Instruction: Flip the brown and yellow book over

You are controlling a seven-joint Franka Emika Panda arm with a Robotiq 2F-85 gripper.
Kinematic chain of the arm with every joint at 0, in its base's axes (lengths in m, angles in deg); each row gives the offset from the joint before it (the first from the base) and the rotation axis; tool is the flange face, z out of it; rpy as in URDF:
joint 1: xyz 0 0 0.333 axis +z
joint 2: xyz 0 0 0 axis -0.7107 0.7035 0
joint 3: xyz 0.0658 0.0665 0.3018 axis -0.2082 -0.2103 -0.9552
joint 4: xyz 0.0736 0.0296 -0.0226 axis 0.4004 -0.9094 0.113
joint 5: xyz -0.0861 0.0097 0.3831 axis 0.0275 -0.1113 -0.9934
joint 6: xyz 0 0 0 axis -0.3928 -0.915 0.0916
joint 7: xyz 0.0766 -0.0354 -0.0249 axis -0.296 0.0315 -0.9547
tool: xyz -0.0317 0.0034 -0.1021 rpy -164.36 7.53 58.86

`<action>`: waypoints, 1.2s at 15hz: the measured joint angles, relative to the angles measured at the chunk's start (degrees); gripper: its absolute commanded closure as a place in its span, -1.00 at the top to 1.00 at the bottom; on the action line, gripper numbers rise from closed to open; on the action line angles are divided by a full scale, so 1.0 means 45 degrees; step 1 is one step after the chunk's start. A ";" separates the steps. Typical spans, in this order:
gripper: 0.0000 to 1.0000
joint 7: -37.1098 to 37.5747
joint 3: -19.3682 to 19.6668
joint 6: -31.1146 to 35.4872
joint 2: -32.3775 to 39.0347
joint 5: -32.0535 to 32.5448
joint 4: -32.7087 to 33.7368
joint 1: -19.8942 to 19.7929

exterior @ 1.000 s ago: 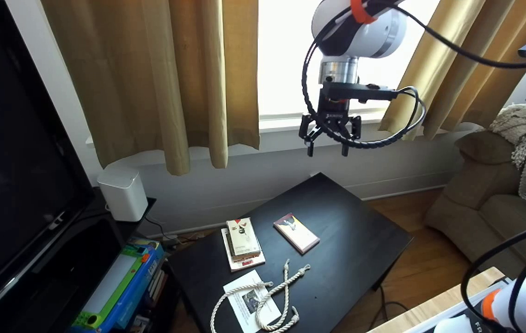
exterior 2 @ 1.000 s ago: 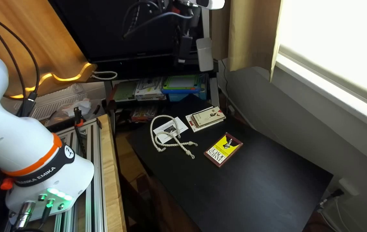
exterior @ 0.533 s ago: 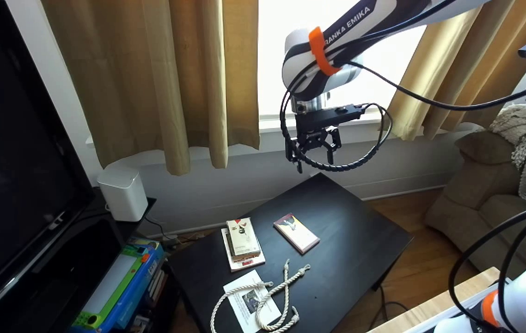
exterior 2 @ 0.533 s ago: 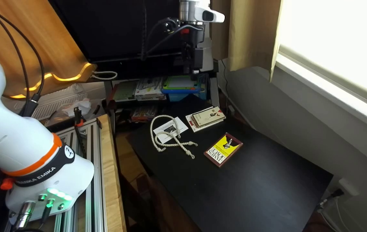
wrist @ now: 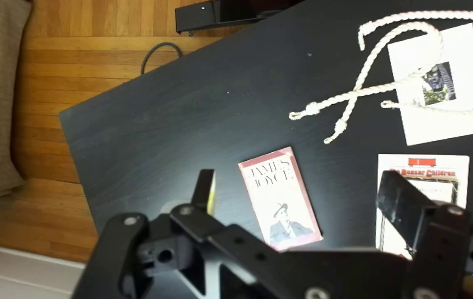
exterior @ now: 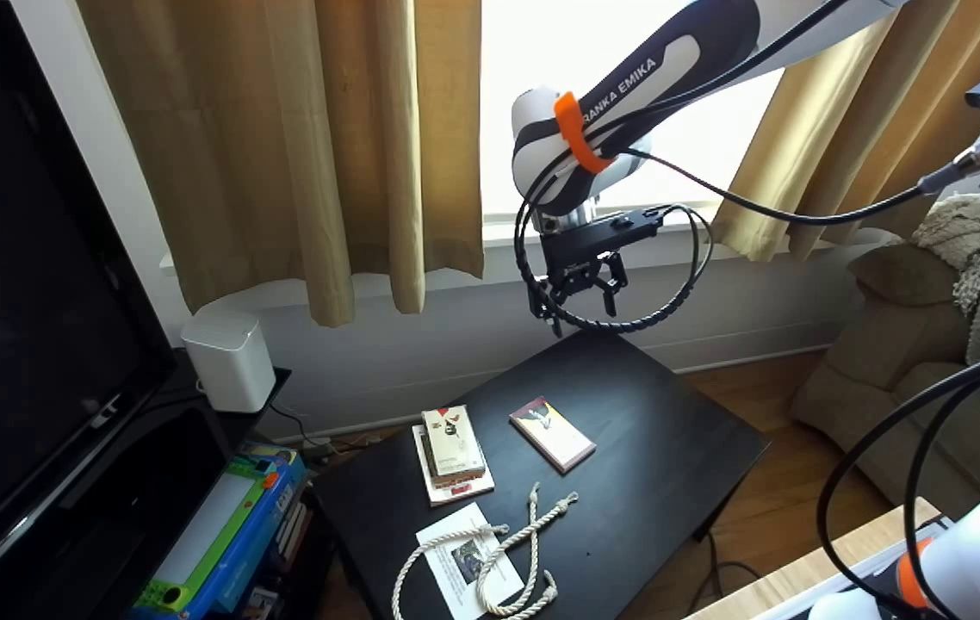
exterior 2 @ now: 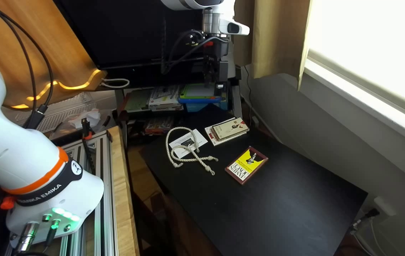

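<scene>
The brown and yellow book [exterior 2: 247, 164] lies flat on the black table, with its cover showing a brown border, a yellow and white centre and "James Joyce" lettering. It looks paler in an exterior view [exterior: 552, 435] and in the wrist view [wrist: 280, 195]. My gripper [exterior: 583, 317] is open and empty, held well above the table, near its far corner by the window in that view. It also shows in an exterior view [exterior 2: 214, 84] against the dark TV stand. In the wrist view the open gripper [wrist: 299, 180] has the book below, between its spread fingers.
A stack of books [exterior: 455, 448] lies beside the book on the table [exterior 2: 277, 206]. A white rope [wrist: 340, 125] lies loosely over a sheet of paper [wrist: 432, 128]. A TV [exterior: 34, 258] and a white box [exterior: 230, 362] stand beside the table; the wall and window lie behind.
The arm has come down, and the gripper has moved lower and leftward in an exterior view, slowing in the last half second. The gripper stays open. The book has not moved.
</scene>
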 measured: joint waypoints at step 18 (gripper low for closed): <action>1.00 0.2639 0.1275 0.4422 0.3447 0.4393 0.0555 0.1620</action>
